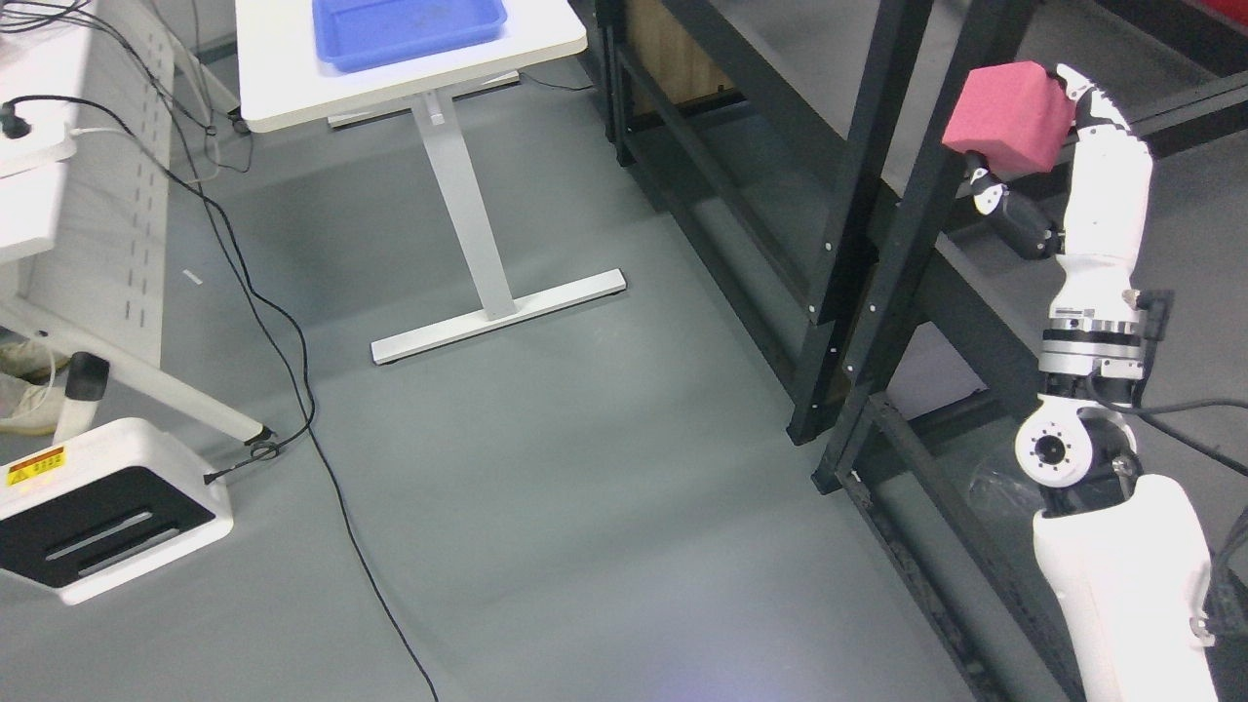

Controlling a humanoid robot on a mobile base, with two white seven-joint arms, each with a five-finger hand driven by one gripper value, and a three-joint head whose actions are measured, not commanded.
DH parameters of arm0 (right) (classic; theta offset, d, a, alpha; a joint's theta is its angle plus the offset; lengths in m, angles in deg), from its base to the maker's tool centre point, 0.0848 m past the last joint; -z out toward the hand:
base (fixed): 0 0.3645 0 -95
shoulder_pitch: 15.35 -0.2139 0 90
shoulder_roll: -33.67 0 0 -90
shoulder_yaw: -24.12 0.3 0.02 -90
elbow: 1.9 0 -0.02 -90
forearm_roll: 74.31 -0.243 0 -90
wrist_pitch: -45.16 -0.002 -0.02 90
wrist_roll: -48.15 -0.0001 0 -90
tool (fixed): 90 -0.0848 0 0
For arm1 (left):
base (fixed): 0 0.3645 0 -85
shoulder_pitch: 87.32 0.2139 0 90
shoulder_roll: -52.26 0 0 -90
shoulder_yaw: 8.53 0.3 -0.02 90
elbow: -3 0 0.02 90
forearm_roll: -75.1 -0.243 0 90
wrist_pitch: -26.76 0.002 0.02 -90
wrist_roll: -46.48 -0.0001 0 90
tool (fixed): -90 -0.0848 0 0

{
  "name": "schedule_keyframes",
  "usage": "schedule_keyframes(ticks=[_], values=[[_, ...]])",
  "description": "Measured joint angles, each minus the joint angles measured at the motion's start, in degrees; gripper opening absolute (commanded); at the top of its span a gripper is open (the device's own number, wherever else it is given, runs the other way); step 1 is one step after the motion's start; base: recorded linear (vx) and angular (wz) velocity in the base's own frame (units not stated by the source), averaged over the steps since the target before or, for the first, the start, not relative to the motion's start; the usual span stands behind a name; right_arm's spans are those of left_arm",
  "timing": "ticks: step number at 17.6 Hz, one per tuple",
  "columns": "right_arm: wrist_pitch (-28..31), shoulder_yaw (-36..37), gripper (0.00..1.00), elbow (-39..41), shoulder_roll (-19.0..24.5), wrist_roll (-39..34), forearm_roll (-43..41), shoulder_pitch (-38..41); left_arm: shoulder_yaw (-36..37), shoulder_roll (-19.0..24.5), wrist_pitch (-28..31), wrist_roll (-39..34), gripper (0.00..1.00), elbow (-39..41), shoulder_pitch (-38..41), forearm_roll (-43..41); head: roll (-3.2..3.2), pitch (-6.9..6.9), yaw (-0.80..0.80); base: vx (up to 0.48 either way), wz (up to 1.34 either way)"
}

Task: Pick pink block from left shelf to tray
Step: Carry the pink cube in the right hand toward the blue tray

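1. Nearest the camera: the right forearm's white shell, low and right of the black shelf [877, 244], rising to the right hand [1048, 146].
2. Pink block [1009, 115]: held off the shelf, in the air just in front of its upright post, clamped between the fingers [1097, 102] on its far side and the thumb below its near edge. So the fingers are closed on the block, not spread. The block looks soft and foam-like, with one corner tilted toward the post.
3. Outward from the shelf: the blue tray [409, 29] sits on the white desk [292, 88], well to the left of the shelf and across open grey floor. The tray's inside looks bare.
4. Further left of the shelf: a black cable [292, 361] trails over the floor, and a white base unit [107, 507] sits by the left edge. Left hand not in view.
5. Step in hand, as I judge it: carrying the block clear of the shelf toward the tray.
6. To do it well: draw the block straight back from the post before swinging left, so the corner does not snag. Keep the squeeze steady, since foam can slip or deform. Arrive above the tray's middle and lower before letting go.
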Motion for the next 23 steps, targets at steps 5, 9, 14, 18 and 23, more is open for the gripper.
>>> schedule_keyframes(ticks=[5,9,14,18,23], values=[[0.3,0.2,0.04,0.3,1.1,0.0,0.3,1.7,0.0,0.0,0.1,0.0,1.0,0.0,0.0,0.0,0.0,0.0,0.0,-0.025,0.4],[0.3,0.0,0.04,0.3,4.0,-0.2,1.2,3.3,0.0,0.0,-0.1,0.0,1.0,0.0,0.0,0.0,0.0,0.0,0.0,0.004,0.33],[1.1,-0.3,0.04,0.4,6.3,0.0,1.8,5.3,0.0,0.0,-0.1,0.0,1.0,0.0,0.0,0.0,0.0,0.0,0.0,0.049,0.27],[2.3,-1.0,0.04,0.2,7.4,0.1,2.1,6.1,0.0,0.0,-0.1,0.0,1.0,0.0,0.0,0.0,0.0,0.0,0.0,0.118,0.34],[2.7,-2.2,0.04,0.0,8.4,0.2,2.6,6.6,0.0,0.0,-0.1,0.0,1.0,0.0,0.0,0.0,0.0,0.01,0.0,0.193,0.21]])
